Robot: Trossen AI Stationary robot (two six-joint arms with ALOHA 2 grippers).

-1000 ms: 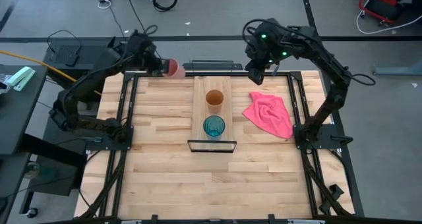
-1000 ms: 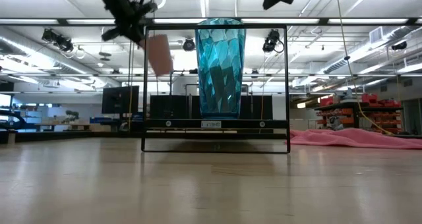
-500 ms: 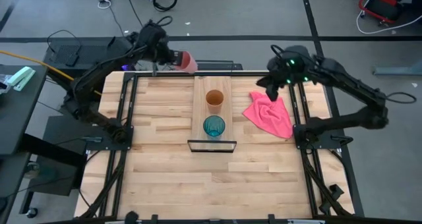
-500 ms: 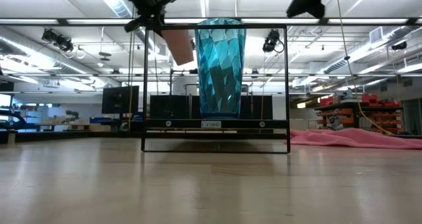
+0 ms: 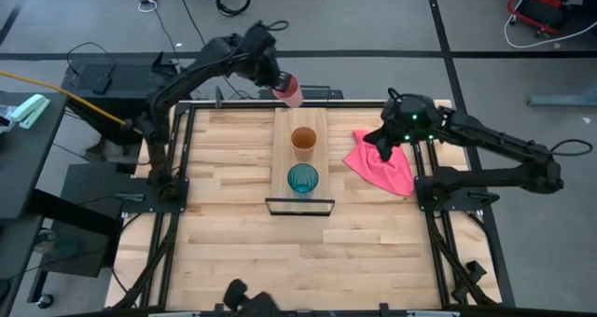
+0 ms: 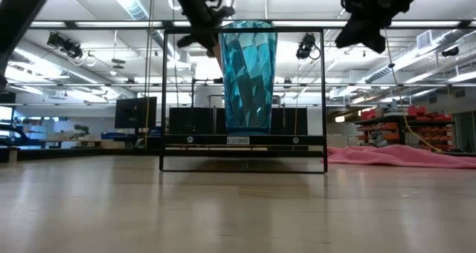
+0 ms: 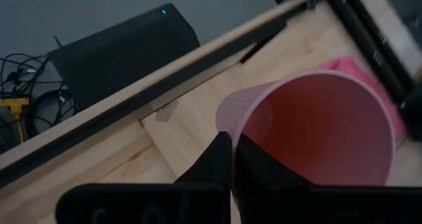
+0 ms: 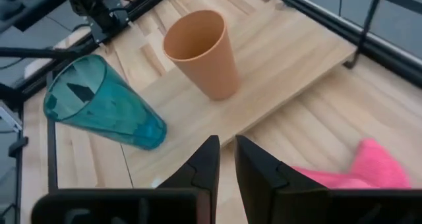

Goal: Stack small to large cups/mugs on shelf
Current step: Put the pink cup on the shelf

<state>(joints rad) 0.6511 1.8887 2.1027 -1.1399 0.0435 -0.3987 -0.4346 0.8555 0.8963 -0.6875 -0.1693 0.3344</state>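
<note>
My left gripper is shut on the small pink cup and holds it in the air over the far end of the light-wood shelf. The orange cup stands upright on the shelf, mouth up. The teal cup stands nearer, by the black frame. In the low view the teal cup hides most of the pink cup. My right gripper hovers slightly open over the pink cloth, touching nothing. My left gripper pinches the pink cup's rim, one finger outside the wall and the other inside the mouth. The fingers come from the table's left, slanting down. The cup is lifted clear and tilted, its open mouth facing the wrist camera.
The pink cloth lies crumpled on the tabletop to the right of the shelf. Black metal rails run along the table's left, right and far sides. Bare wood stretches from the shelf's frame to the near edge.
My left gripper has carried the pink cup along the far edge toward the table's right, from the far-left corner to over the shelf's far end. My right arm has swung from the far edge toward the right and near side, coming down over the pink cloth.
</note>
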